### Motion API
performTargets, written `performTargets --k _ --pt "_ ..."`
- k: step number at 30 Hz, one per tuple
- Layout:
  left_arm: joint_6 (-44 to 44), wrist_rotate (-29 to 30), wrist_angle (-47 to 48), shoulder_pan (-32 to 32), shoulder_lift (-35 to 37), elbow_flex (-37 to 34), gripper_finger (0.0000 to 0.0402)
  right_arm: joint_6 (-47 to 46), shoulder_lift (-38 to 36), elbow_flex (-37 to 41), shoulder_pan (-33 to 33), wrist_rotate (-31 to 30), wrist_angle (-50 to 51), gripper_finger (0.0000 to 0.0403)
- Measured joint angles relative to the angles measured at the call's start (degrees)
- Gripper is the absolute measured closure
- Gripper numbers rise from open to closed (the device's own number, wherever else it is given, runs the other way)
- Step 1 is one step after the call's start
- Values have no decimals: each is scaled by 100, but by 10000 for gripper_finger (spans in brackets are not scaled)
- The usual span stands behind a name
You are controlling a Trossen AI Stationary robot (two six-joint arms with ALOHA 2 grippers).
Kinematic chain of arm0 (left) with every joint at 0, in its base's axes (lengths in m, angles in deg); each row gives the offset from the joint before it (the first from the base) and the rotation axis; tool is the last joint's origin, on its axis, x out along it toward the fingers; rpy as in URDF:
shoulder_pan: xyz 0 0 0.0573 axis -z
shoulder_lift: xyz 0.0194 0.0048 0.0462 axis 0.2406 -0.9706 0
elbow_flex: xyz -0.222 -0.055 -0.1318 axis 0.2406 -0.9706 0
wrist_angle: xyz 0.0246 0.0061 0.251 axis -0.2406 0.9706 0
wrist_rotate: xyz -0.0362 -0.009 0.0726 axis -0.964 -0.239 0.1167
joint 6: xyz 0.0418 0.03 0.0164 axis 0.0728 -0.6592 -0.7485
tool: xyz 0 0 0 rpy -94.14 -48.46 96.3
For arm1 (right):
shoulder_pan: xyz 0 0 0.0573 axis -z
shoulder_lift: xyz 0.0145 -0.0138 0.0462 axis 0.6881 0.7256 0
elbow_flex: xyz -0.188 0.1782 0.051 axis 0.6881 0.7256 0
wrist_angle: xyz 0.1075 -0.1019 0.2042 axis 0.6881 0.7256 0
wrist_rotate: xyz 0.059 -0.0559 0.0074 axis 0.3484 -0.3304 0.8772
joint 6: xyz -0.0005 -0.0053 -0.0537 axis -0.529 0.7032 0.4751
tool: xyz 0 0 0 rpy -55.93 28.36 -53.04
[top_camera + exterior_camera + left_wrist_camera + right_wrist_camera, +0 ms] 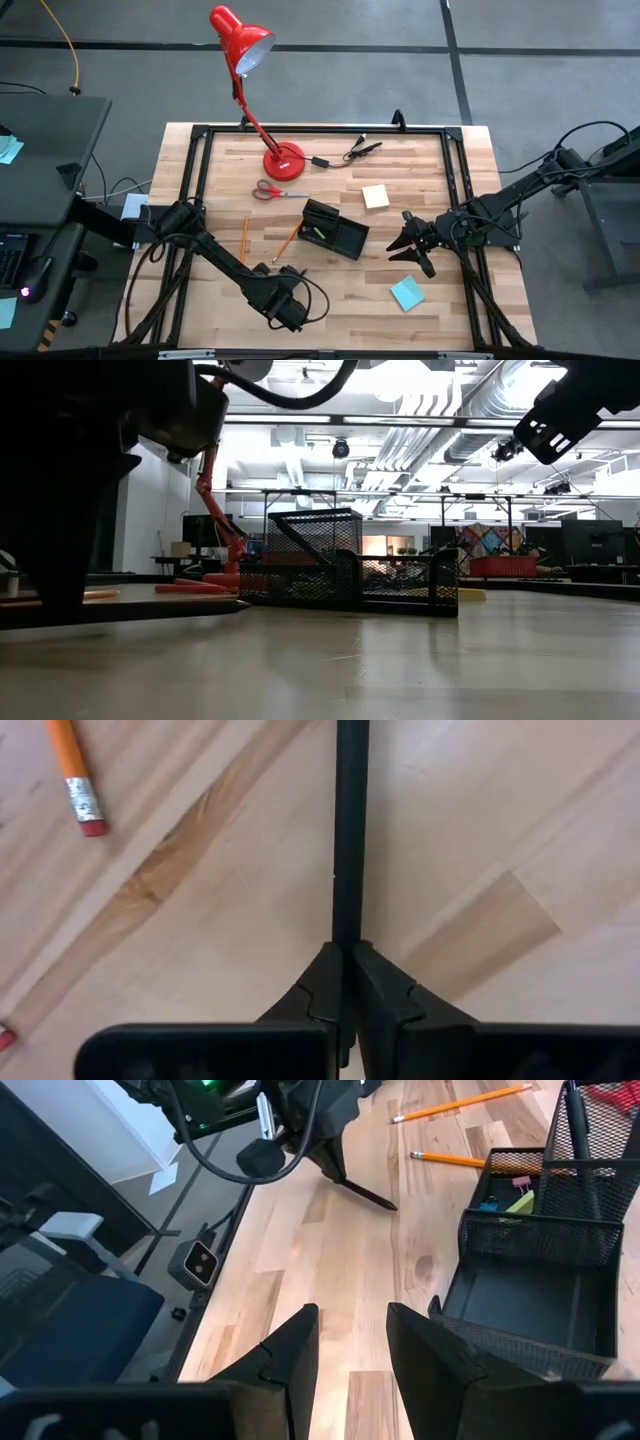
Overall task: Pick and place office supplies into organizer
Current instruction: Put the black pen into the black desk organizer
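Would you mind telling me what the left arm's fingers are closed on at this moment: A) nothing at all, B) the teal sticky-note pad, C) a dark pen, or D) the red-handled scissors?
C: in the left wrist view the left gripper has its fingers pressed together around a thin dark pen, which juts out over the wooden table.

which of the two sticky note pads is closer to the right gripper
The teal-blue pad, lying just toward the table's front edge from the right gripper. The pale yellow pad sits farther off, toward the lamp side.
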Motion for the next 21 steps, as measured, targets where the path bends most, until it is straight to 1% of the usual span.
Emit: performTargets --k 3,5,10,12,17,21 --pt "-5 -50 28 1 3 67 402 0 0 0 0 1 0 286" --pt "-33 -40 219 1 12 200 401 0 0 0 -1 2 0 286" --pt "-242 208 697 -29 20 653 401 0 0 0 2 -7 0 286" --pt "-272 192 987 -52 28 850 401 0 0 0 2 -11 0 286" --pt "-611 222 1814 -305 29 1432 401 2 0 0 1 -139 0 286" --pt "-1097 583 2301 -589 36 1924 402 1 0 0 1 -186 -2 286"
